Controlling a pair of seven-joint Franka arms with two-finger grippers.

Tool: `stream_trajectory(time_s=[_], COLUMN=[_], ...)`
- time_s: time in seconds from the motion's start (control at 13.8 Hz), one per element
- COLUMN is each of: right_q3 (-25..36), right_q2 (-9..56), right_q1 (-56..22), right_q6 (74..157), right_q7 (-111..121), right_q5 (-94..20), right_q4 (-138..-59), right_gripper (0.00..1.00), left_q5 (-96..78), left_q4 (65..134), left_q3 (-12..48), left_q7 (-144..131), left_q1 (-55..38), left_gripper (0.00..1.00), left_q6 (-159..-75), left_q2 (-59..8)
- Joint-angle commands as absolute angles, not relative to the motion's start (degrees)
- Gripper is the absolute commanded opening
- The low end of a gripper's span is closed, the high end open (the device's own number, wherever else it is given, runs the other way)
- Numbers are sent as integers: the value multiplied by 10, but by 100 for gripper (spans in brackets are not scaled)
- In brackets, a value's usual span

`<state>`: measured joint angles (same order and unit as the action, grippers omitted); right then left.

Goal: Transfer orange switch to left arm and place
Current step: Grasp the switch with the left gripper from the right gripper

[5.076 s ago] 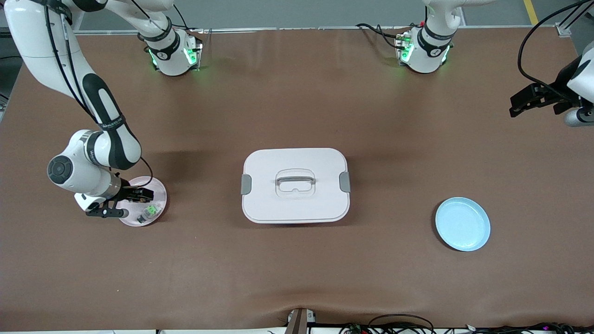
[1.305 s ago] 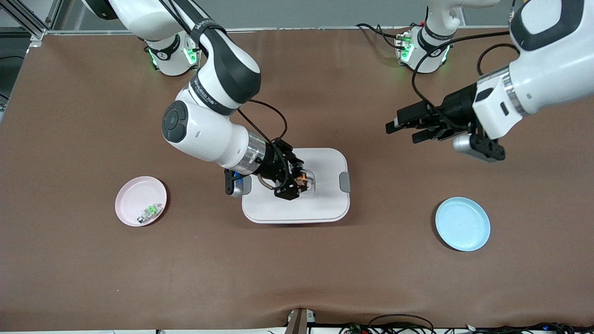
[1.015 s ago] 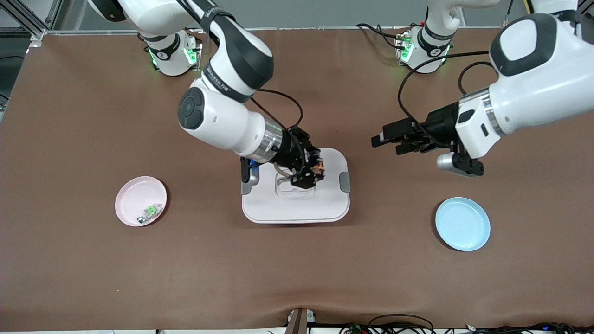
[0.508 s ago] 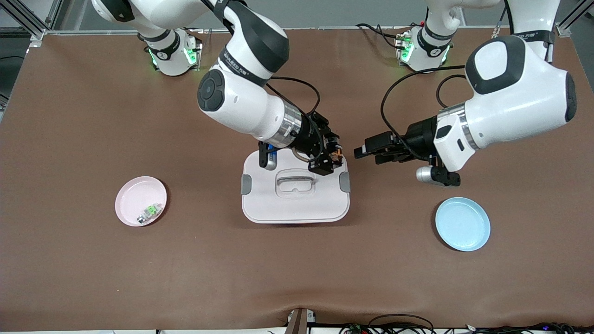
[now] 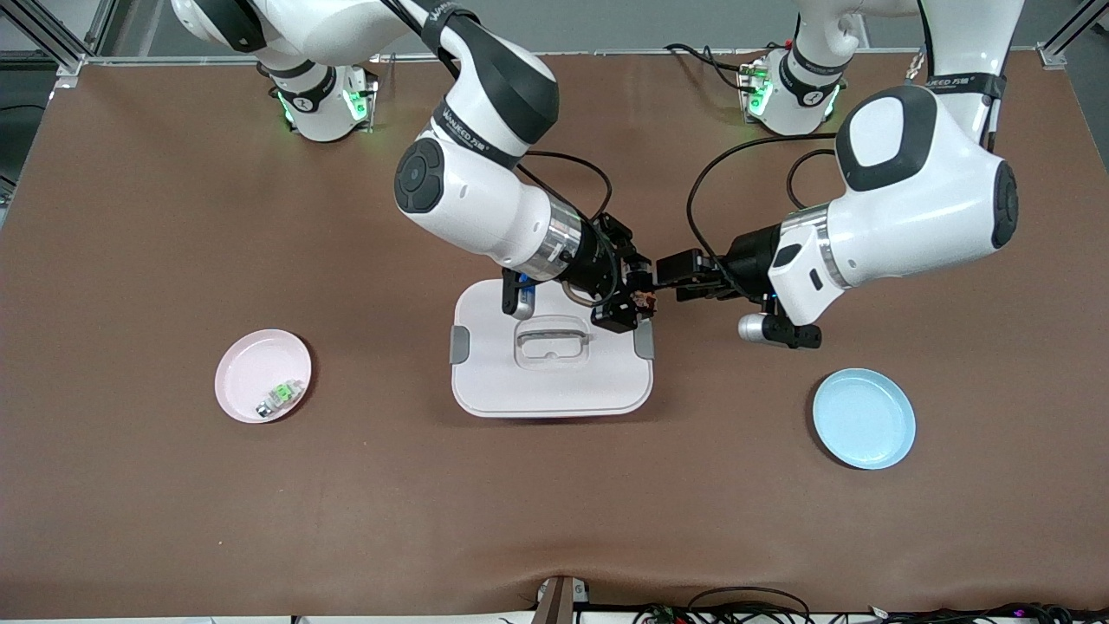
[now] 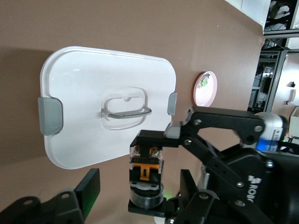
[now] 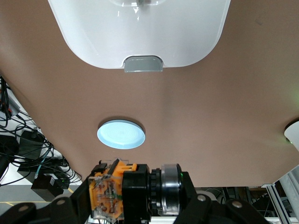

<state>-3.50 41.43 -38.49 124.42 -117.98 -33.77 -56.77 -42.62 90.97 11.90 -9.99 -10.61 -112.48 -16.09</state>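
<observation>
Orange switch [image 5: 642, 301], a tiny black cylindrical component with an orange end, hangs in the air above the corner of the box that lies toward the left arm's end of the worktop and farther from the front camera. The right gripper [image 5: 631, 299] has its jaws clamped on the switch, as the right wrist view shows [image 7: 122, 190]. The left gripper [image 5: 669, 276] is over the brown worktop [image 5: 554, 503] just beside that same corner of the box, its tip almost meeting the switch; in the left wrist view [image 6: 145, 169] the switch sits between its two black fingers [image 6: 88, 190], which stand apart on either side and do not touch it. The box [image 5: 551, 368], a large white rounded-rectangular plastic container with grey side latches and a recessed grey top handle, rests mid-worktop. A small round pink plate [image 5: 251, 368] lies well apart from the box toward the right arm's end, carrying a small green-and-clear component [image 5: 279, 396]. A small round blue plate [image 5: 864, 419] lies well apart from the box toward the left arm's end.
</observation>
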Motion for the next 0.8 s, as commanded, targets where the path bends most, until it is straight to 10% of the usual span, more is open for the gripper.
stream_trajectory(time_s=[0.0,0.36,0.73], right_q3=[-40,-42,-45], right_q2=[429,429,429], right_q1=[-380,-379,-378], right_q6=[1242,1265,1270], right_q7=[-1199,-1206,-1206], right_q5=[-347,-347,-348], right_q4=[-528,-523,-523], right_gripper=[0,0,0], left_q5=[-432,-432,-430], left_q4=[928,927,926], left_q3=[120,120,120], left_q7=[-90,-90,-80], left_q1=[-112,-118,-117], left_gripper=[72,58,13], left_q6=[-1130,-1130,-1130], left_q2=[-151,-151,-149])
